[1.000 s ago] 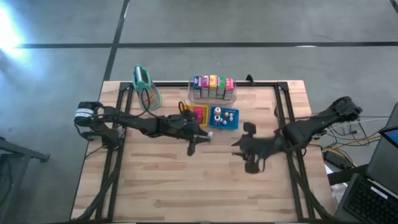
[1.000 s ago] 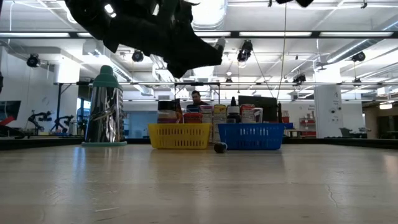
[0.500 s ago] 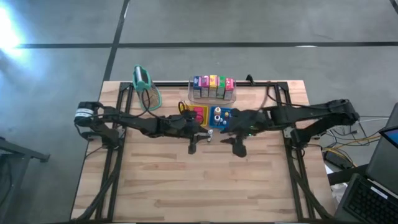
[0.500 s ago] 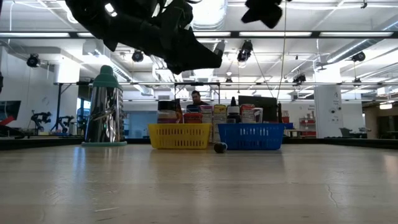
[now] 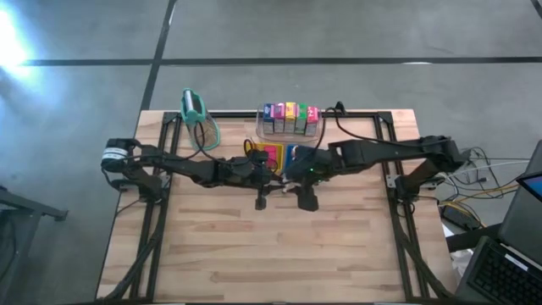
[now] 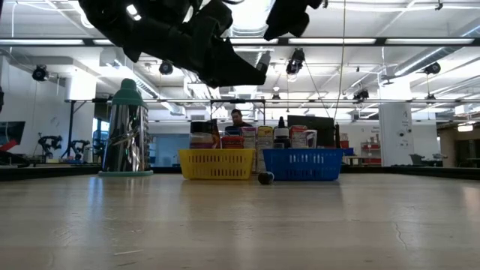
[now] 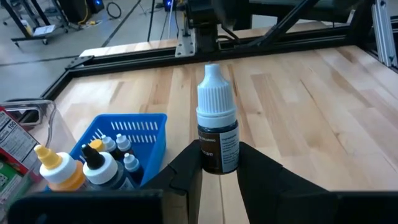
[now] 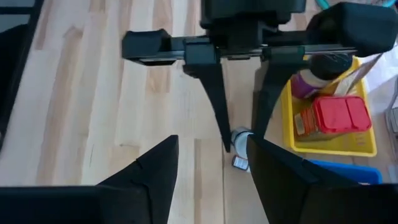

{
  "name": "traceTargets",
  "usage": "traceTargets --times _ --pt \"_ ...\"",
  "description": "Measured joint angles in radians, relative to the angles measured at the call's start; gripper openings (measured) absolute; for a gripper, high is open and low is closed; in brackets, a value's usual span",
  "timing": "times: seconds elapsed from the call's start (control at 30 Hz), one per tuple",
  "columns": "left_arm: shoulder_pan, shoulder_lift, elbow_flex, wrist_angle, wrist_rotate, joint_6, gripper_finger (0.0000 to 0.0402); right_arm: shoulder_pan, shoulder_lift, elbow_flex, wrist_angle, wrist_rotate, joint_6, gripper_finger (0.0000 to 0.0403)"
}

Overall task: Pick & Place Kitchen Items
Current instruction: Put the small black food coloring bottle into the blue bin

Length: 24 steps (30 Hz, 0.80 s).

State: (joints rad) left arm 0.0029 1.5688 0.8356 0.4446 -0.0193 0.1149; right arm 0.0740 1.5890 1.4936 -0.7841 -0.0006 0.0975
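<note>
Left pincer (image 7: 219, 163) clamps dropper bottle (image 7: 217, 121); right pincer (image 8: 208, 163) open, empty.

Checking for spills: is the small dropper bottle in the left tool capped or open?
Capped: in the left wrist view a white cap tops the dropper bottle, held between the left tool fingers.

I read this as robotics lab or workshop hall. Grey concrete floor (image 5: 339, 30) around wood tabletop (image 5: 279, 246) framed by black rails. Long ceiling light strips (image 6: 420, 41), exposed rigging, white column (image 6: 393, 131). More robot arms on stand (image 6: 56, 142) at far wall. Person seated (image 6: 238, 118) behind shelves. Laptop (image 5: 508, 271) and loose cables (image 5: 474, 203) beside rig.
</note>
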Motion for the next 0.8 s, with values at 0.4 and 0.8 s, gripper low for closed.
traceTargets --times 0.4,0.8 --pt "-0.01 0.0 0.006 0.003 -0.001 0.041 0.0092 -0.049 0.05 0.022 -0.038 0.004 -0.005 0.0182" --pt "-0.009 0.0 0.032 0.007 -0.001 0.048 0.0092 -0.049 0.049 0.017 -0.042 0.011 -0.02 0.0172"
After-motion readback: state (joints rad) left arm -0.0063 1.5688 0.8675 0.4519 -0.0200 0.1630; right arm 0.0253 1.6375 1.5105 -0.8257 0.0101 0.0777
